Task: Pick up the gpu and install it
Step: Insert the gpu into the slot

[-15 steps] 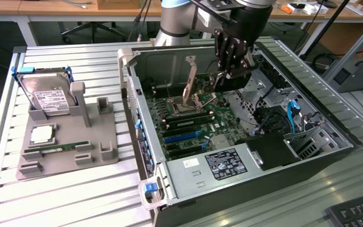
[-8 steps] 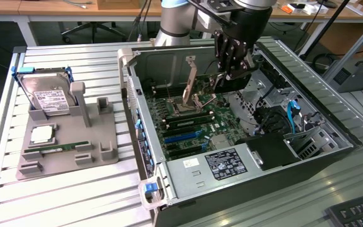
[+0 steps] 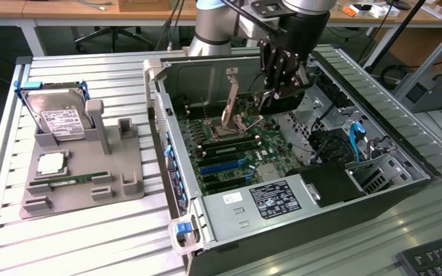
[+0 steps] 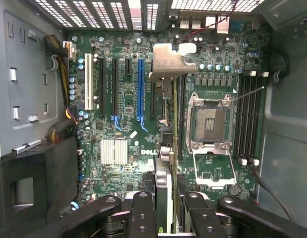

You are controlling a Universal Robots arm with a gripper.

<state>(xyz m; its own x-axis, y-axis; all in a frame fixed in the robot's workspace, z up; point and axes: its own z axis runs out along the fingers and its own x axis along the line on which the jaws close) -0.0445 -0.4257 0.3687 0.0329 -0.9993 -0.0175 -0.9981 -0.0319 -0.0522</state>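
My gripper [image 3: 273, 99] reaches down into the open computer case [image 3: 374, 115], over the motherboard [image 3: 229, 155]. It is shut on the gpu [image 3: 234, 98], which hangs on edge above the board with its tan face toward the exterior view's left. In the wrist view the gripper [image 4: 165, 218] clamps the gpu [image 4: 164, 173] seen edge-on. The card's silver end bracket [image 4: 168, 62] points toward the case's slotted rear wall. The card runs between the blue expansion slot [image 4: 141, 89] and the open CPU socket [image 4: 208, 124], still above the slots.
A grey fixture [image 3: 117, 172] beside the case holds a hard drive [image 3: 60, 118], a CPU [image 3: 50, 164] and a green memory stick [image 3: 67, 181]. The power supply [image 3: 263, 201] and blue cables [image 3: 355, 141] crowd the case. A keyboard [image 3: 436, 259] lies at the near right.
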